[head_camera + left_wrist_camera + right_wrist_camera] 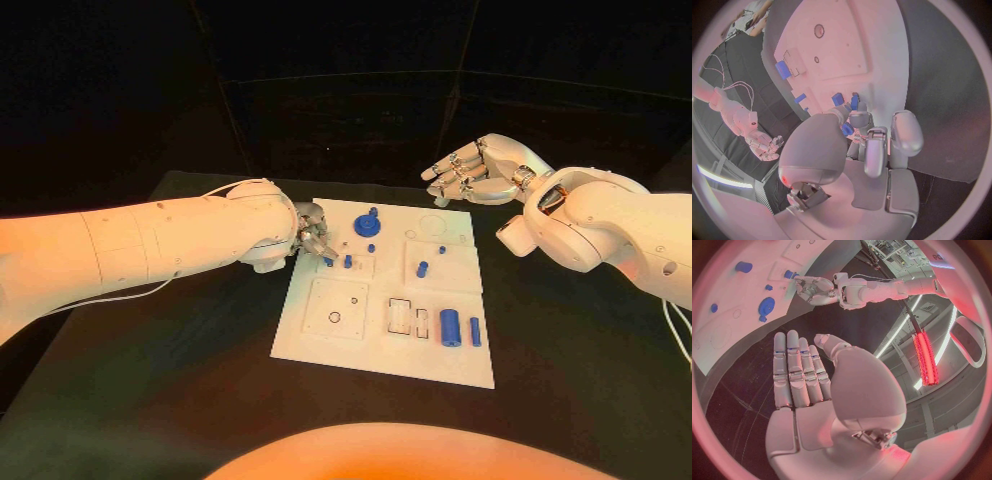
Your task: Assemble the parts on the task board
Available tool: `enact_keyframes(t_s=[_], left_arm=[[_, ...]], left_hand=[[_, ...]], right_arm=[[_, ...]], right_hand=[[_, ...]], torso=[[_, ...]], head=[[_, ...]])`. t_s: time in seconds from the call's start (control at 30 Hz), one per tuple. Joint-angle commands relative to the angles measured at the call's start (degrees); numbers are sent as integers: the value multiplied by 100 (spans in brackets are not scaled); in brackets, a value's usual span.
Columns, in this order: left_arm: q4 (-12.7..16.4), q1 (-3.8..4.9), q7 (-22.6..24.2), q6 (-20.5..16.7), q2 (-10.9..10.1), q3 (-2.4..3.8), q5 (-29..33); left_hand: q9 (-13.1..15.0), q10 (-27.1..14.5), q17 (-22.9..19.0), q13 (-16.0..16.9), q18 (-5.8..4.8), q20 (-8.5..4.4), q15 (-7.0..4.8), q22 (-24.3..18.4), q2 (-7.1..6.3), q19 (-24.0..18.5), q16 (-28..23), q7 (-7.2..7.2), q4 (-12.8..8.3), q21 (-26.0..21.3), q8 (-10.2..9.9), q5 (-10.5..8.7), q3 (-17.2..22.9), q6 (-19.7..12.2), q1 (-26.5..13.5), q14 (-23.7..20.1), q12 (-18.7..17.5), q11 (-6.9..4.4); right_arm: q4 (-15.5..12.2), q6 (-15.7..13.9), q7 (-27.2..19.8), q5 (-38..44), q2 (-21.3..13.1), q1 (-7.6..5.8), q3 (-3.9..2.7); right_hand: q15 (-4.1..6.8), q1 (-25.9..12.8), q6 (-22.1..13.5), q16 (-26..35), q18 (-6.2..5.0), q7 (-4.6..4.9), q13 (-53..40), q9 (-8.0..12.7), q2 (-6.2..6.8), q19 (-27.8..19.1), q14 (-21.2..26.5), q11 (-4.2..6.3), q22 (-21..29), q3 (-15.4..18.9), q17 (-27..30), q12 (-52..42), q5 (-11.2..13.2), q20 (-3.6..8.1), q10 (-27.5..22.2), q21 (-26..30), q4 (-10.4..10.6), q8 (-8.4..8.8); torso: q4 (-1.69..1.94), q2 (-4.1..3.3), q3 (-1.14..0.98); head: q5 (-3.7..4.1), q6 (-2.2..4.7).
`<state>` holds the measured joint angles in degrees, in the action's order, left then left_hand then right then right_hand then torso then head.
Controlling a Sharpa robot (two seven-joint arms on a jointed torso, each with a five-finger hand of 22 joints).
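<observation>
Two blue parts (462, 327) lie loose on the board (378, 350) at its near end, well short of either hand, so assembly looks partly done. The left hand (310, 243) works at the board's left edge, fingers pinching a small peg (329, 262); more parts stand just beyond. The right hand (476, 172) hovers past the far corner, fingers straight together, holding nothing. No writing is readable.

We see the silver left hand (309, 240) crowding the white plastic task board's (335, 350) left edge, beside upright blue pegs (421, 268). Bare black table (577, 340) lies open along the board's right side.
</observation>
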<state>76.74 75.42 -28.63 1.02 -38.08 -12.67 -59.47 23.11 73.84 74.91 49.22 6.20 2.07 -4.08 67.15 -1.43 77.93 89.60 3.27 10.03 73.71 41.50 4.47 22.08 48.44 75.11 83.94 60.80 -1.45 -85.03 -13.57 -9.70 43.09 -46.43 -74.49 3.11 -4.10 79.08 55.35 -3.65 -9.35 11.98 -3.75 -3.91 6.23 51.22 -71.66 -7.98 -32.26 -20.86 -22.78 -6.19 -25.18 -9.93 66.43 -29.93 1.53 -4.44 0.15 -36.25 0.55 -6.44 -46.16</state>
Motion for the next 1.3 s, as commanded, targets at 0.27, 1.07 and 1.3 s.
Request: enact_keyframes(t_s=[0.27, 1.07, 1.3], left_arm=[[16, -7, -43, 68, 16, -7, 35], [-59, -8, -191, 285, 56, -12, 148], [-137, -8, -197, 258, 106, -12, 153]], left_hand=[[344, 34, 1483, 5, -104, -10, -42, 4, 24, 42, 28, -48, -389, 30, 21, 5, 434, 40, 36, 600, 40, 9], [399, 72, 1495, 12, -113, -29, -65, 62, -328, 69, 34, -87, -89, 51, 69, -34, 139, 186, -545, 603, 54, -17], [417, 80, 1509, 14, -118, -41, -77, 89, -343, 83, 40, -99, 39, 61, 86, -33, -62, 244, -702, 606, 60, -27]], right_arm=[[-5, 37, -60, 4, 7, -12, -3], [-8, 38, -55, 4, 8, -12, -3], [-13, 35, -55, 4, 9, -12, -3]], right_hand=[[-17, -35, 3, -7, -92, 14, 7, 1, -4, -22, -13, 11, 7, -4, 5, -34, -12, 0, -35, 22, -41, -31], [-17, -35, 3, -7, -92, 14, 7, 1, -4, -22, -13, 11, 7, -4, 5, -34, -12, 0, -35, 22, -41, -31], [-16, -34, 5, -8, -92, 14, 7, 0, -5, -18, -16, 11, 8, -7, 28, -37, -13, 1, -37, 26, -55, -34]], torso=[[5, 4, -2], [0, 1, 1], [0, 1, -1]], head=[[11, -5], [18, -29], [26, -35]])
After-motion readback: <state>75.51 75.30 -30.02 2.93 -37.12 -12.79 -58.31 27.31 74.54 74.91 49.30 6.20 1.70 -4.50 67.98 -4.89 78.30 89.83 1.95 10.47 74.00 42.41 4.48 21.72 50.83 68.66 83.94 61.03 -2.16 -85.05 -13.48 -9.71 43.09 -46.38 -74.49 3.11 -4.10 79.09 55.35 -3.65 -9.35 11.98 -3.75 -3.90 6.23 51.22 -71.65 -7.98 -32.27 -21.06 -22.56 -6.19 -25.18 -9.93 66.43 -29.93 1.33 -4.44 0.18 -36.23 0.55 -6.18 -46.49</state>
